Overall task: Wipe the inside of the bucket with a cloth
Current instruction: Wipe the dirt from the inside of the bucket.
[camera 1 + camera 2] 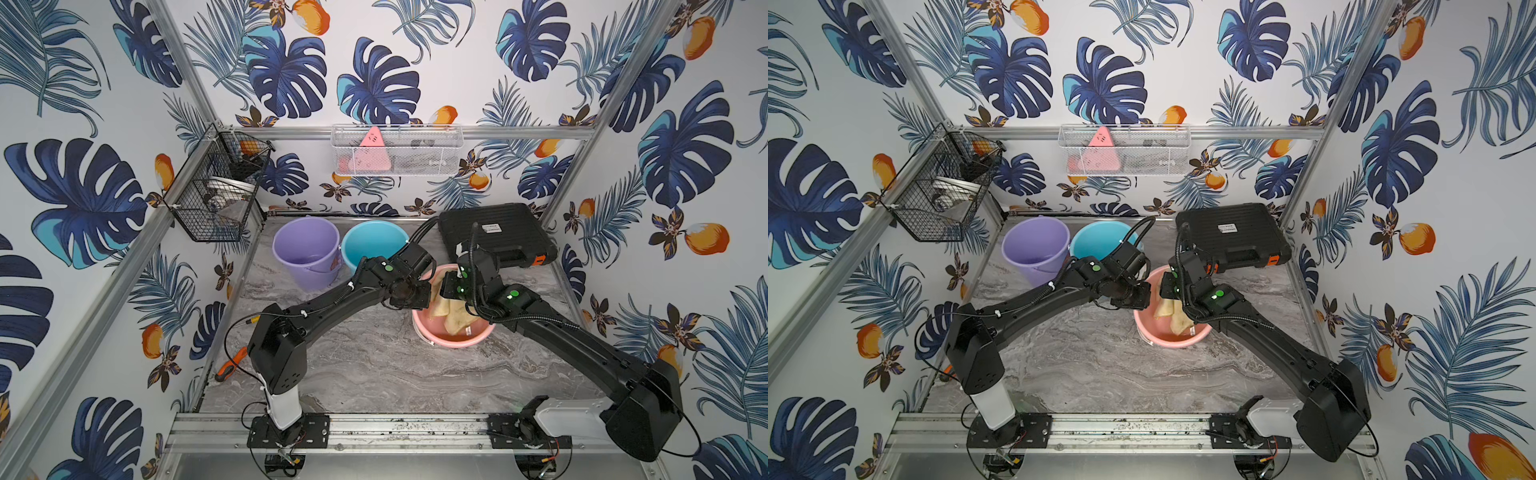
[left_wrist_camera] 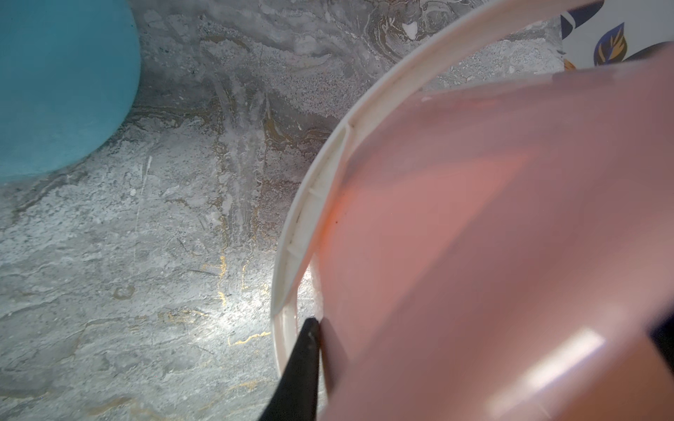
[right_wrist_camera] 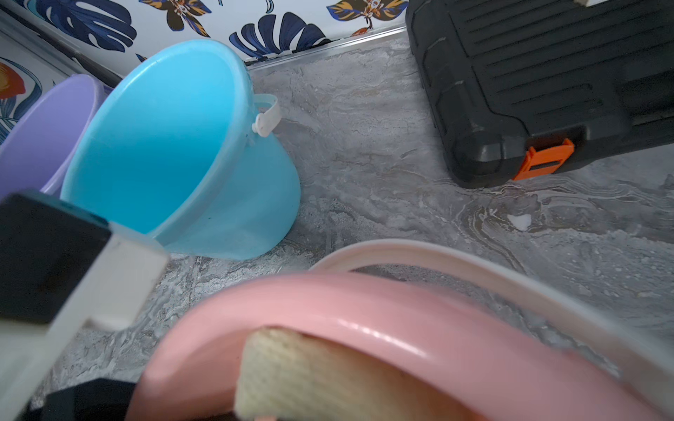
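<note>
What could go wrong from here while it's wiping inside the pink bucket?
The left gripper pinches only the thin rim of the pink bucket; a hard wipe might tip the bucket or pull it free. The cloth hangs bunched from the right gripper, so it could slip out or touch little of the wall. The blue bucket stands close, so a sliding bucket may bump it.

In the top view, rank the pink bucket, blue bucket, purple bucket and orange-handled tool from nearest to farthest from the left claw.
1. The pink bucket: the left claw is shut on its rim.
2. The blue bucket: just behind, at the back.
3. The purple bucket: beside the blue one, farther left.
4. The orange-handled tool: far left, toward the front.
</note>
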{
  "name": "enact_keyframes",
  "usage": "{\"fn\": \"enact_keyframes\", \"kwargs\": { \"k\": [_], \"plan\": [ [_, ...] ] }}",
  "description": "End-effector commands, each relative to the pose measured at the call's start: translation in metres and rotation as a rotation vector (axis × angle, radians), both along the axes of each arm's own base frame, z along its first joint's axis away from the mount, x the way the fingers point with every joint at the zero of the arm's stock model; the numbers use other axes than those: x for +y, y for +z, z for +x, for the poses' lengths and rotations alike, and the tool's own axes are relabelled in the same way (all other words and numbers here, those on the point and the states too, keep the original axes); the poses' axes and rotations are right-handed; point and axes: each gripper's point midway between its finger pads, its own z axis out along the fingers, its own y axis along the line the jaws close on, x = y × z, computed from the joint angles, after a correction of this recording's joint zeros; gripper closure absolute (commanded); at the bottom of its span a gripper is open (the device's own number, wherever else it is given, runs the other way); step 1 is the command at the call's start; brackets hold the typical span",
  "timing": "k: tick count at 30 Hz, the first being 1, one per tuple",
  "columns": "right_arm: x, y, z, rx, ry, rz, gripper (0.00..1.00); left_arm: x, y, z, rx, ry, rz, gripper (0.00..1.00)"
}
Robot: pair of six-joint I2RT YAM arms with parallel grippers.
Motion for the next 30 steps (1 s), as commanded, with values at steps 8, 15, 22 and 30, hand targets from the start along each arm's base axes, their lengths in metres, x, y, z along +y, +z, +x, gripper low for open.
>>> {"fn": "enact_keyframes", "kwargs": {
  "k": [8, 15, 22, 30],
  "plan": [
    [0.051, 0.018, 0.01, -0.063, 0.225, 0.103, 1.0, -0.015, 0.01, 0.0, -0.007, -0.064, -0.059, 1.0],
    [0.081, 0.01, -0.03, -0.003, 0.523, 0.148, 1.0, -0.011, 0.012, 0.013, -0.023, -0.044, -0.032, 1.0],
    [0.034, -0.009, 0.001, -0.019, 0.247, -0.04, 1.0, -0.01, 0.013, 0.015, -0.028, -0.019, -0.052, 1.0],
    [-0.024, -0.009, 0.038, -0.055, -0.101, -0.281, 1.0, -0.001, 0.02, 0.016, -0.049, 0.001, -0.03, 1.0]
  ]
}}
